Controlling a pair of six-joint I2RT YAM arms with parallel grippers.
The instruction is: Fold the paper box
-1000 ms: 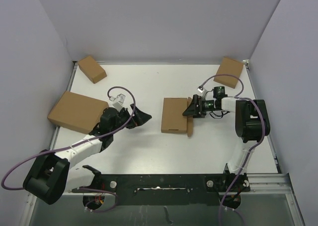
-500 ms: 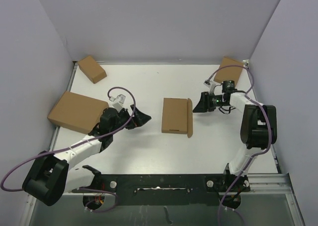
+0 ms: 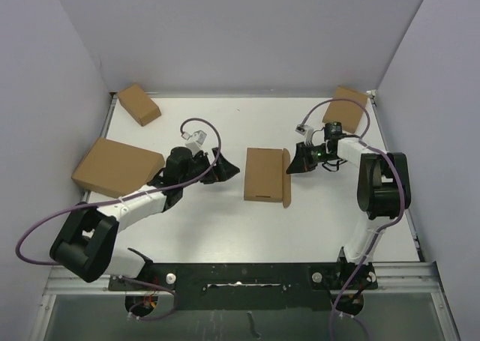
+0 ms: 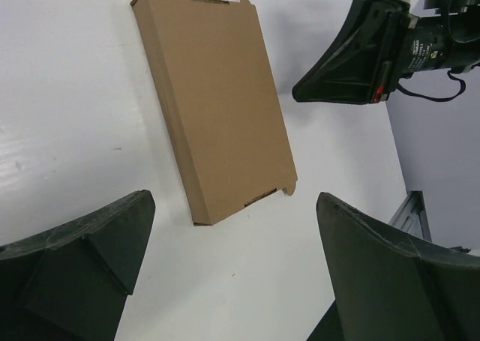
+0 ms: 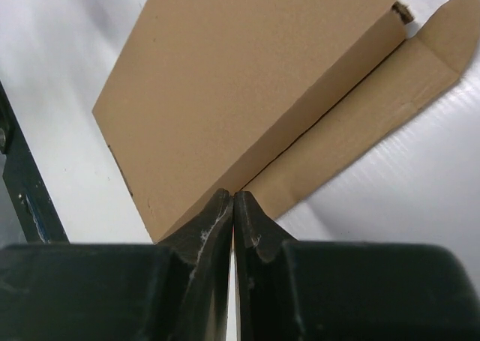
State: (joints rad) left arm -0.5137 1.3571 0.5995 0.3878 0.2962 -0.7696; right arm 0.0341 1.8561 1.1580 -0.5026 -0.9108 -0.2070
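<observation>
1. Top external view puts the paper box (image 3: pixel 264 174) flat near the middle of the white tabletop (image 3: pixel 225 228), between my two arms, its broad brown panel facing up.
2. One long flap (image 3: pixel 286 177) runs along the edge of the box that faces the right arm. On the right wrist camera that flap (image 5: pixel 367 109) is folded out and lying on the tabletop beside the box (image 5: pixel 247 79), with a crease between them.
3. My right claw (image 3: pixel 292 163) is fully closed with nothing between its fingers. On its own camera the two black fingertips (image 5: pixel 234 197) meet in a thin line aimed at the crease where the flap joins the box. I cannot tell whether the tips touch the cardboard.
4. My left claw (image 3: pixel 229 166) stands wide open and holds nothing. It sits just off the box's other long edge, clear of it. The left wrist camera shows both fingers (image 4: pixel 82 258) spread at the bottom of the picture, with the box (image 4: pixel 214 94) ahead on the tabletop and the closed right claw (image 4: pixel 352 56) beyond its far side.
5. Three more cardboard boxes sit well away from the work: a small box (image 3: pixel 139 103) at the back left, a larger flat box (image 3: pixel 116 169) against the left wall, and another box (image 3: pixel 346 107) in the back right corner
</observation>
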